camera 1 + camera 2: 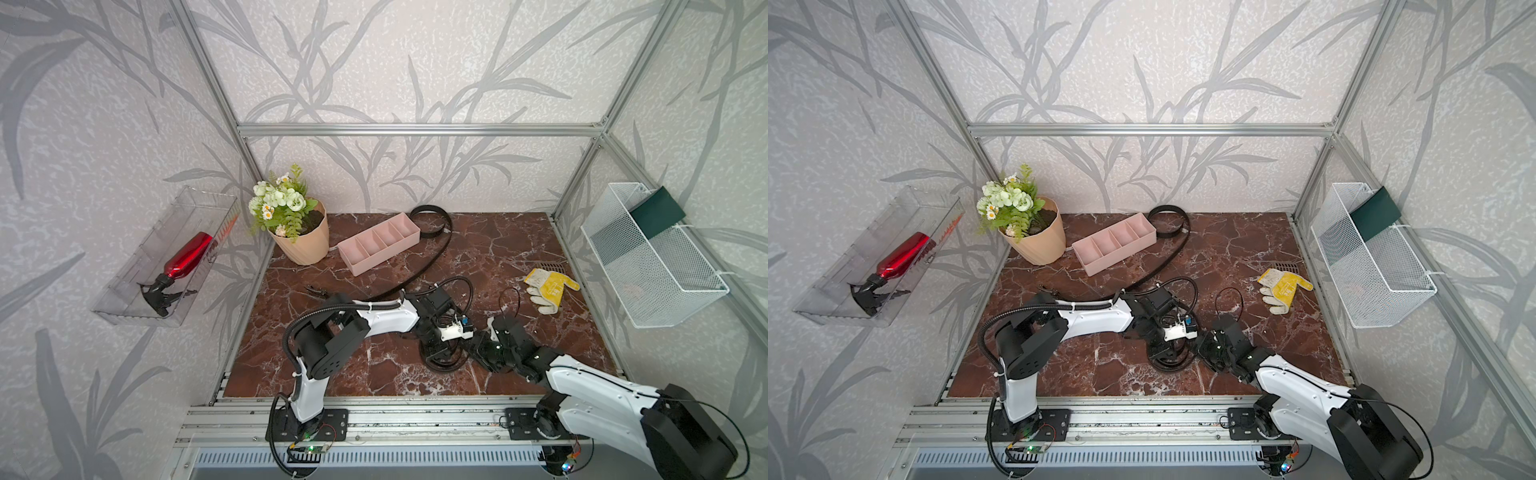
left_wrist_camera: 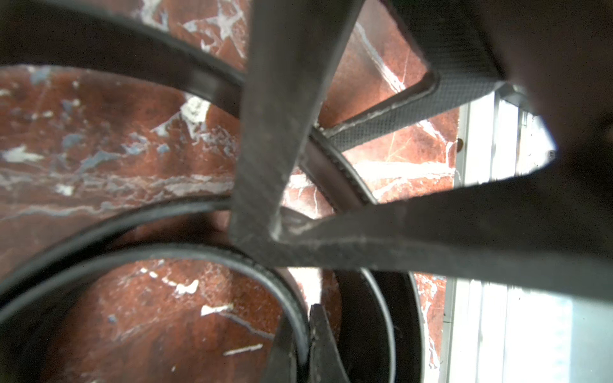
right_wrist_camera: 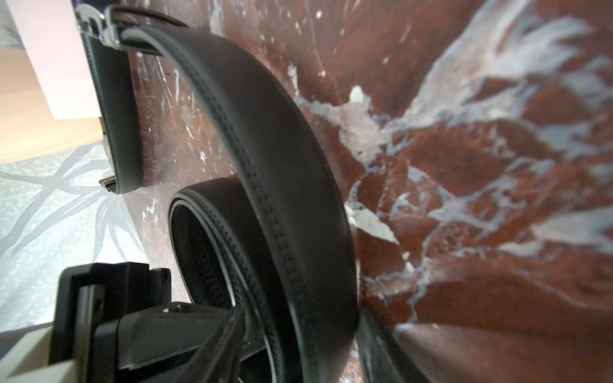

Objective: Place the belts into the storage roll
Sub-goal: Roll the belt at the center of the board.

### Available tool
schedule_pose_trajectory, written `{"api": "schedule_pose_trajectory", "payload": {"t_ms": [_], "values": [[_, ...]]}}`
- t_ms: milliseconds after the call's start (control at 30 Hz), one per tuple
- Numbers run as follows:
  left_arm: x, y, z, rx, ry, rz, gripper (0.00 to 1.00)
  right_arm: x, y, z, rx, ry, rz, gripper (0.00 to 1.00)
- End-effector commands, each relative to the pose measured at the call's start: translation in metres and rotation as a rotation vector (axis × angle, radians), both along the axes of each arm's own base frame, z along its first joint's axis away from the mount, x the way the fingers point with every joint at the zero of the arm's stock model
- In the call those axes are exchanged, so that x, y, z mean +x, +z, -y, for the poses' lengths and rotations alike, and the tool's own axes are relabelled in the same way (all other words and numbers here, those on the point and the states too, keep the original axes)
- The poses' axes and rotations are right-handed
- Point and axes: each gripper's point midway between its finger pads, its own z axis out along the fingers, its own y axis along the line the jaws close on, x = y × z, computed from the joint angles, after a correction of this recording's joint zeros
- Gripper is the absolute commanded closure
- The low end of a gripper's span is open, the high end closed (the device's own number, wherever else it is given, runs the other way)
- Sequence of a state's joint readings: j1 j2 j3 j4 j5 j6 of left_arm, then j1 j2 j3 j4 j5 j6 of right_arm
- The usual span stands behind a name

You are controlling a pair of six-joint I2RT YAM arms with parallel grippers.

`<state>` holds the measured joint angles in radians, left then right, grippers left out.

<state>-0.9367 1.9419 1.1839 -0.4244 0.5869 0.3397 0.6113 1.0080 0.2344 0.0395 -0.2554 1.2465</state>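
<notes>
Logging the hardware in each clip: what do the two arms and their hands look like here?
In both top views, the left arm and right arm have glossy white link shells and bulky black joint housings. A black corrugated hose arcs over the left arm, with thin black cables looping near each wrist. Both hands are black; the left hand carries a white block with a small blue part.

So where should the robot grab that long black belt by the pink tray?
Grab the long belt on its straight stretch beside the storage roll, coming from above. There the strap seems to stand on its edge with bare table on both sides, so a finger fits on each side.
</notes>
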Motion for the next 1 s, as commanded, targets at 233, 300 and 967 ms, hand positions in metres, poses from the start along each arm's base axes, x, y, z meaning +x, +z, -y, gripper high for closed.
{"api": "schedule_pose_trajectory", "payload": {"t_ms": [233, 300, 967], "values": [[-0.022, -0.016, 0.005, 0.046, -0.023, -0.071, 0.96, 0.004, 0.013, -0.006, 0.030, 0.045, 0.142, 0.41], [-0.020, -0.014, 0.008, 0.042, -0.019, -0.075, 0.96, 0.002, 0.009, -0.007, 0.022, 0.056, 0.133, 0.41], [-0.018, -0.026, 0.016, 0.067, 0.009, -0.107, 0.96, -0.010, 0.000, -0.024, -0.054, 0.227, 0.129, 0.40]]}}
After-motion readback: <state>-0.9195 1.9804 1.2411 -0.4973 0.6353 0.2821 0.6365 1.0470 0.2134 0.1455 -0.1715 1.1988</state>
